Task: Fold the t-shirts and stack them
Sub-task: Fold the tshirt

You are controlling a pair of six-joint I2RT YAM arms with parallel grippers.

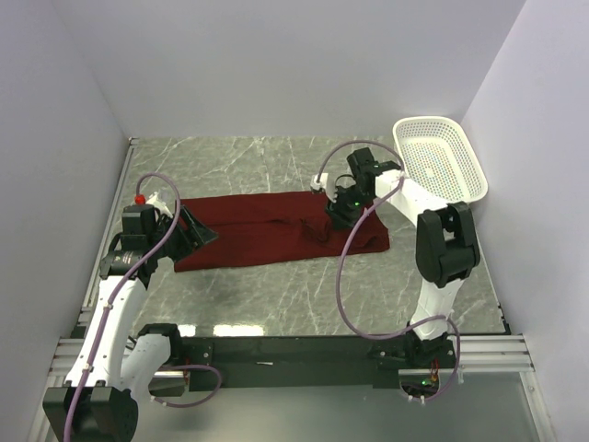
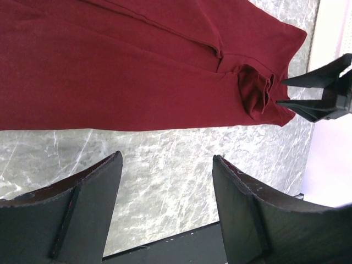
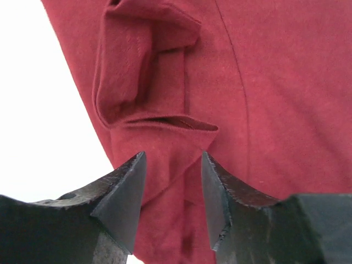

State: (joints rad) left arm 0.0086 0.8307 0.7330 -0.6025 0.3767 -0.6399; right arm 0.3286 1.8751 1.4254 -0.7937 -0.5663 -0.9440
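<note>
The dark red t-shirt [image 1: 267, 230] lies on the marble table as a long band running left to right, with a bunched fold near its right end. My left gripper [image 1: 198, 230] is at the shirt's left end. In its wrist view the left gripper [image 2: 166, 157] is open over bare marble, just off the t-shirt [image 2: 110, 71]. My right gripper [image 1: 336, 216] sits over the bunched part. In its own view the right gripper [image 3: 173, 155] has its jaws apart, with a raised ridge of the t-shirt [image 3: 275, 110] between them, not pinched. The right gripper [image 2: 281, 92] also appears in the left wrist view.
A white perforated basket [image 1: 442, 157] stands at the back right corner. White walls close in the table [image 1: 276, 295] on the left, back and right. A black rail runs along the near edge by the arm bases.
</note>
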